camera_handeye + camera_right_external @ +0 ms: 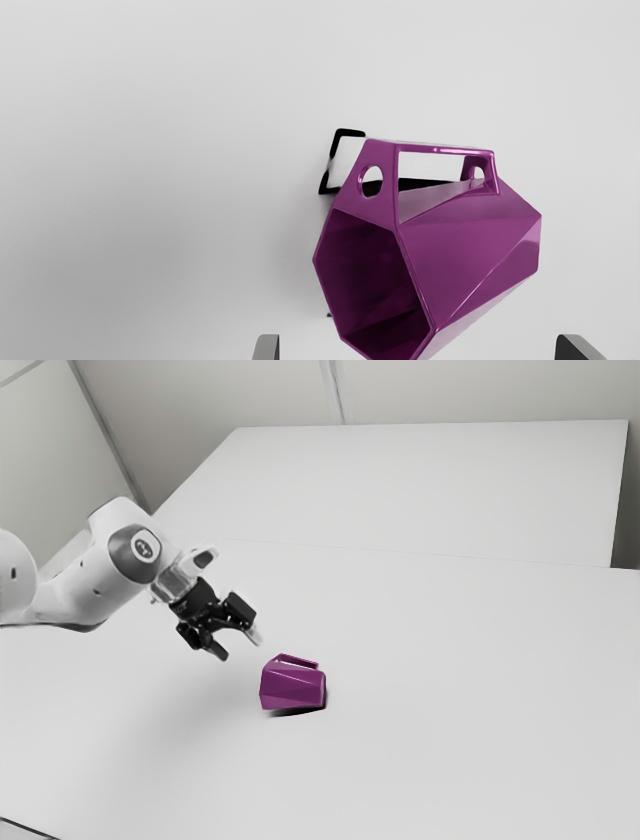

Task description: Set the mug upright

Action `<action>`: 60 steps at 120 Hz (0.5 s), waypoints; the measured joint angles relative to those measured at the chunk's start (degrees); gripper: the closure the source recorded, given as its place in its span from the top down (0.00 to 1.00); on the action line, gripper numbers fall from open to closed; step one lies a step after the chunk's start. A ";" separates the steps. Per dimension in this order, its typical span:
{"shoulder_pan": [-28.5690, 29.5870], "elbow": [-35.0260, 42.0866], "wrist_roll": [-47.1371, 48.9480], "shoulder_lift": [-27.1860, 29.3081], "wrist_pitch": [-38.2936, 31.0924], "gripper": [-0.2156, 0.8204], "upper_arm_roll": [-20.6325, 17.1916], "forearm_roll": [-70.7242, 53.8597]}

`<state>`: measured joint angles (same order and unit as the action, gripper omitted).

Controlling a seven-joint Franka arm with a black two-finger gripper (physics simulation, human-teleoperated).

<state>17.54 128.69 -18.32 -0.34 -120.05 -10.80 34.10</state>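
Progress first: the task is at its start, I think. The mug (292, 688) lies on its side on the table (450, 750), so upright pos. is not reached. It is just beside the gripper (240, 647), toward the exterior view's right and a bit nearer. The handle (382, 152) is at its upper side, and the mouth (372, 280) opens sideways, w/ dark inside.

The gripper is above the table, its two fingers wide apart, w/ nothing clamped. The approach looks partly done, as the mug is near; what is left, IMO, is to go down, take hold, lift a little, turn the mug approx. a quarter, put it on its base and release. The slanted faces could slip or roll, so the grip must be made w/ care.

Re: surface, the table is pale and plain, w/ a thin seam (400, 552) across its far part. The mug's dark shadow (298, 712) is under it. A short dark line (28, 828) is at the near corner, exterior view's left. The room has a light grey back wall (480, 390) w/ a vertical strip (334, 390), and a side wall (45, 450) at far left.
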 joint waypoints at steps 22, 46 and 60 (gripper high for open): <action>2.06 1.19 -8.34 -3.04 0.69 0.79 -0.01 8.08; 1.38 0.90 -14.96 -6.17 3.42 0.79 -0.02 15.07; 1.54 0.90 -17.92 -7.32 6.11 0.79 -0.01 17.94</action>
<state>19.08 129.59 -36.24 -7.66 -113.94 -10.81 52.05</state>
